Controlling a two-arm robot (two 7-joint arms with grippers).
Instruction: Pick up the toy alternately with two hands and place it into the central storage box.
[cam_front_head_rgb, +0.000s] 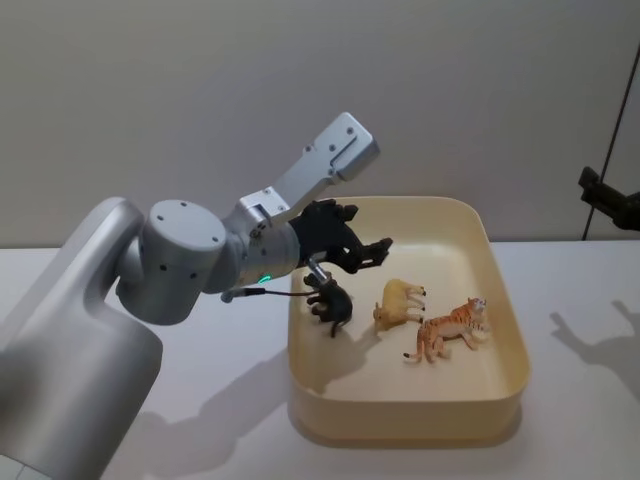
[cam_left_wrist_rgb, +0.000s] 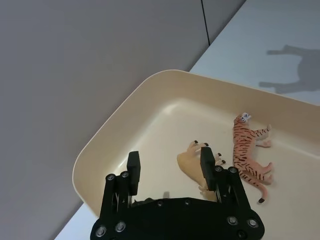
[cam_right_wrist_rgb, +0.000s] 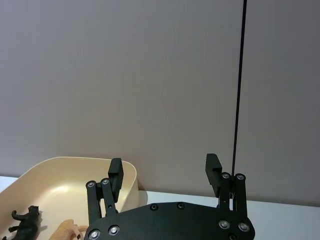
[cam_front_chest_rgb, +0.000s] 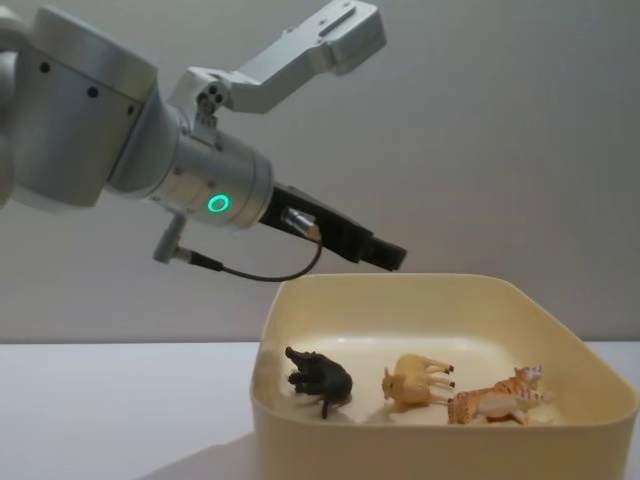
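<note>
Storage box (cam_front_head_rgb: 505, 380) sits on the bench (cam_front_head_rgb: 200, 400); inside lie three toys, elephant (cam_front_head_rgb: 330, 303) leftmost, calf (cam_front_head_rgb: 400, 302) in the middle, tiger (cam_front_head_rgb: 452, 330) rightmost. Left tool (cam_front_head_rgb: 365, 250) hangs above the elephant.

Lab: bare white table (cam_front_head_rgb: 200, 420), blank wall (cam_front_head_rgb: 200, 100)

Silver arm (cam_front_chest_rgb: 120, 130), green ring light (cam_front_chest_rgb: 217, 204), black left claw (cam_left_wrist_rgb: 169, 171).

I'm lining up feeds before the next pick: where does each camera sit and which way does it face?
Head: high, looking down at the storage box; left arm.
Chest: low, side-on to the box; left gripper.
Left wrist: down into the box at the calf; open fingers.
Right wrist: toward the wall; right gripper open.
All four show the box.
</note>
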